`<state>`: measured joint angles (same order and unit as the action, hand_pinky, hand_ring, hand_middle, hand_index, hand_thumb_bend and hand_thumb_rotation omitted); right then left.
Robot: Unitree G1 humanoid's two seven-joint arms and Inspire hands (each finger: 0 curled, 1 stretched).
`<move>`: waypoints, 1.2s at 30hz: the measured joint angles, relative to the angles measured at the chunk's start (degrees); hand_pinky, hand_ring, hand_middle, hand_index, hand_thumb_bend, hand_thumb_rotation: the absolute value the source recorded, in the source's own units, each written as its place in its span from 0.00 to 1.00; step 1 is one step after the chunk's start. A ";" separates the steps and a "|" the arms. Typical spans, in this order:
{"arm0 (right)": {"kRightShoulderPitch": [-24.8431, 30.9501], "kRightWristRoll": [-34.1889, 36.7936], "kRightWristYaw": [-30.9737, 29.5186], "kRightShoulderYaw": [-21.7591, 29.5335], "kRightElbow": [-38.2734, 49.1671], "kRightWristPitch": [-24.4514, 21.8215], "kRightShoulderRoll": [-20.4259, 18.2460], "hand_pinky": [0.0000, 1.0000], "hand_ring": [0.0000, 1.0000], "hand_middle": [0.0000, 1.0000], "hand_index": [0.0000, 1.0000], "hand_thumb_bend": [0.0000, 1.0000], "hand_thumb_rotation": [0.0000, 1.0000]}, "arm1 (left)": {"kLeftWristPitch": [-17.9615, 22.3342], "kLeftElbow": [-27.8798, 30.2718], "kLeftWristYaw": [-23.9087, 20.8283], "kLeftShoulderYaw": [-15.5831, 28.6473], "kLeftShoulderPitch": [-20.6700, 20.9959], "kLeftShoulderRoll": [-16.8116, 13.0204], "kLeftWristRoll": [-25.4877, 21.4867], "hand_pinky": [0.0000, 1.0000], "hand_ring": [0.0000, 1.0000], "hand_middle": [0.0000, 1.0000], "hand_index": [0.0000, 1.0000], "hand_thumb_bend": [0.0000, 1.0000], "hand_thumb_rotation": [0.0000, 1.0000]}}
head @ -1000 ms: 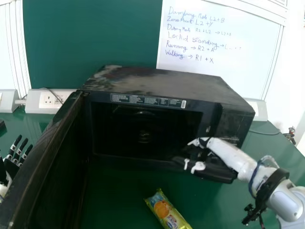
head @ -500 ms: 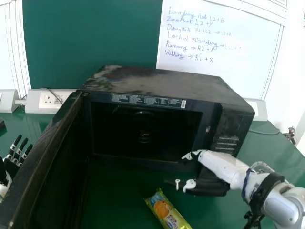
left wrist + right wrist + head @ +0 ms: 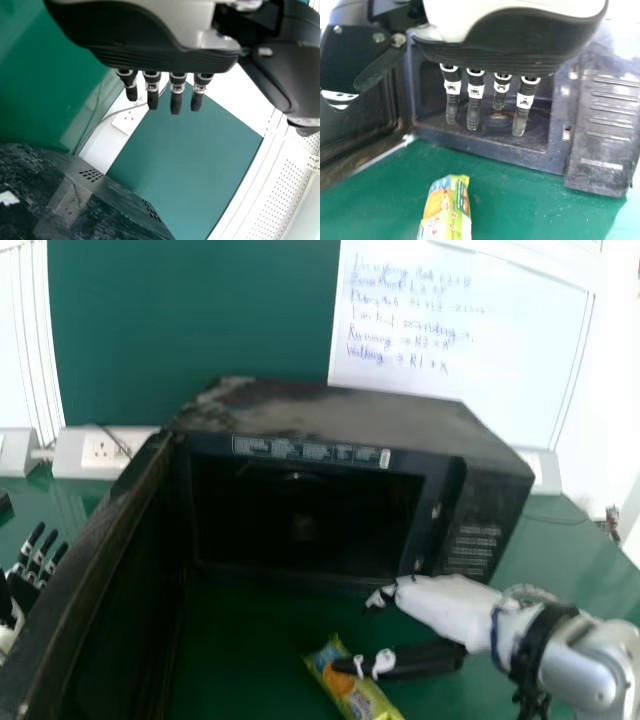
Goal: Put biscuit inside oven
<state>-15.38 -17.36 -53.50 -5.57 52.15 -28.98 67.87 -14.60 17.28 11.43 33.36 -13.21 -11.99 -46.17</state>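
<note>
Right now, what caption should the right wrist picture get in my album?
The robot's right hand in front of the open oven, biscuit packet on the green table.

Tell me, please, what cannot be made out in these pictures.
Near end of the yellow-green biscuit packet: cut off by the edge, head and right wrist views.
Inside of the black box-shaped oven: too dark, head view; partly behind the black-and-white right robot hand, right wrist view.
Upper lines of blue handwriting on the white board: blurred, head view.
Dark object: cut by left edge, head view.
</note>
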 measured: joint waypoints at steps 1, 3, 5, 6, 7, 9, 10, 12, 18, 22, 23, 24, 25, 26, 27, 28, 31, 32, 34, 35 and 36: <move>-0.44 -0.74 -0.37 -0.74 -0.12 0.60 0.00 0.68 0.76 0.80 0.85 1.00 0.60 | 0.00 0.00 0.00 0.00 0.00 -0.01 0.00 0.87 0.93 0.96 1.00 0.89 0.43; -1.44 -2.27 -1.19 -2.20 -0.16 1.43 -0.07 0.67 0.76 0.80 0.84 1.00 0.59 | 0.00 0.00 0.00 0.00 0.00 -0.04 0.02 0.88 0.93 0.96 1.00 0.89 0.43; -1.83 -3.12 -1.68 -3.01 -0.15 1.93 -0.49 0.66 0.74 0.78 0.84 1.00 0.57 | 0.00 0.00 -0.01 0.00 0.00 -0.04 0.02 0.88 0.93 0.96 1.00 0.89 0.43; -1.84 -3.33 -1.75 -3.23 -0.14 2.19 -0.86 0.66 0.73 0.77 0.83 1.00 0.57 | 0.00 0.00 -0.03 0.00 0.00 -0.04 0.01 0.88 0.93 0.96 1.00 0.88 0.43; -1.86 -3.48 -1.81 -3.45 -0.14 2.37 -1.25 0.66 0.73 0.77 0.84 1.00 0.56 | 0.00 0.00 -0.05 0.00 0.00 -0.04 0.02 0.88 0.93 0.96 1.00 0.88 0.43; -2.36 -3.83 -3.01 -4.31 -0.12 2.53 -1.74 0.66 0.74 0.78 0.84 1.00 0.57 | 0.00 0.02 -0.12 -0.01 -0.01 -0.04 0.04 0.87 0.93 0.96 1.00 0.88 0.44; -2.83 -4.10 -3.82 -5.02 -0.09 2.56 -1.87 0.63 0.71 0.76 0.84 1.00 0.56 | 0.00 0.04 -0.14 -0.01 -0.01 -0.05 0.05 0.87 0.93 0.95 0.99 0.88 0.44; -4.05 -5.01 -5.61 -6.30 0.15 2.48 -2.15 0.61 0.70 0.76 0.84 1.00 0.55 | 0.00 0.05 -0.16 -0.02 0.00 -0.05 0.05 0.87 0.93 0.95 0.99 0.89 0.43; -4.43 -7.12 -7.15 -6.94 0.59 3.50 -3.14 0.57 0.64 0.70 0.76 1.00 0.50 | -0.02 0.06 -0.28 -0.01 0.01 -0.05 0.02 0.87 0.92 0.94 0.98 0.90 0.42; -4.34 -8.70 -9.01 -7.31 0.93 3.74 -3.17 0.56 0.63 0.69 0.75 1.00 0.50 | -0.17 0.06 -0.38 0.06 0.05 -0.06 -0.03 0.87 0.92 0.95 0.99 0.89 0.42; -4.24 -9.12 -9.24 -7.38 0.99 3.99 -3.24 0.57 0.64 0.69 0.75 1.00 0.49 | -0.20 0.06 -0.38 0.07 0.05 -0.09 -0.03 0.87 0.93 0.95 0.99 0.89 0.42; -4.15 -9.57 -9.54 -7.40 1.04 4.22 -3.28 0.56 0.63 0.69 0.74 1.00 0.50 | -0.24 0.06 -0.38 0.09 0.05 -0.12 -0.03 0.87 0.93 0.95 0.99 0.88 0.42; -4.02 -10.07 -9.77 -7.41 1.05 4.55 -3.30 0.57 0.64 0.69 0.74 1.00 0.49 | -0.32 0.06 -0.38 0.11 0.05 -0.17 -0.03 0.87 0.93 0.96 1.00 0.88 0.42; -3.89 -10.45 -9.94 -7.41 1.05 4.91 -3.31 0.57 0.64 0.69 0.74 1.00 0.49 | -0.44 0.06 -0.38 0.14 0.05 -0.23 -0.05 0.87 0.93 0.96 1.00 0.88 0.42; -3.72 -10.91 -10.06 -7.42 1.10 5.36 -3.32 0.56 0.64 0.69 0.74 1.00 0.49 | -0.53 0.07 -0.38 0.17 0.05 -0.26 -0.07 0.88 0.93 0.96 1.00 0.89 0.42; -3.53 -11.63 -10.16 -7.44 1.15 5.86 -3.33 0.56 0.63 0.69 0.73 1.00 0.49 | -0.59 0.07 -0.38 0.20 0.05 -0.30 -0.07 0.88 0.93 0.96 1.00 0.89 0.42; -2.38 -14.31 -10.24 -7.47 1.22 7.24 -3.37 0.53 0.60 0.67 0.70 1.00 0.49 | -0.61 0.07 -0.30 0.34 0.05 -0.48 -0.09 0.89 0.94 0.97 1.00 0.88 0.43; -1.73 -15.10 -10.24 -7.47 1.20 7.59 -3.44 0.52 0.59 0.66 0.69 1.00 0.49 | -0.61 0.07 -0.21 0.43 0.05 -0.50 -0.13 0.89 0.95 0.97 1.00 0.87 0.43; -0.98 -16.48 -10.69 -7.47 1.19 8.15 -3.79 0.51 0.58 0.66 0.70 1.00 0.48 | -0.65 0.07 -0.15 0.67 0.05 -0.52 -0.22 0.89 0.95 0.97 1.00 0.88 0.42; -0.88 -17.27 -11.02 -7.47 1.18 8.18 -3.96 0.50 0.57 0.65 0.70 1.00 0.47 | -0.71 0.08 -0.15 0.73 0.05 -0.53 -0.31 0.89 0.95 0.97 1.00 0.88 0.42; -0.81 -18.01 -11.39 -7.47 1.17 8.22 -4.23 0.48 0.57 0.65 0.70 1.00 0.47 | -0.78 0.08 -0.16 0.76 0.05 -0.53 -0.45 0.89 0.95 0.97 1.00 0.88 0.43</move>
<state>-16.18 -35.37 -64.90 -13.04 53.32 -20.76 63.64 -15.38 17.36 11.28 34.11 -13.16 -12.52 -46.61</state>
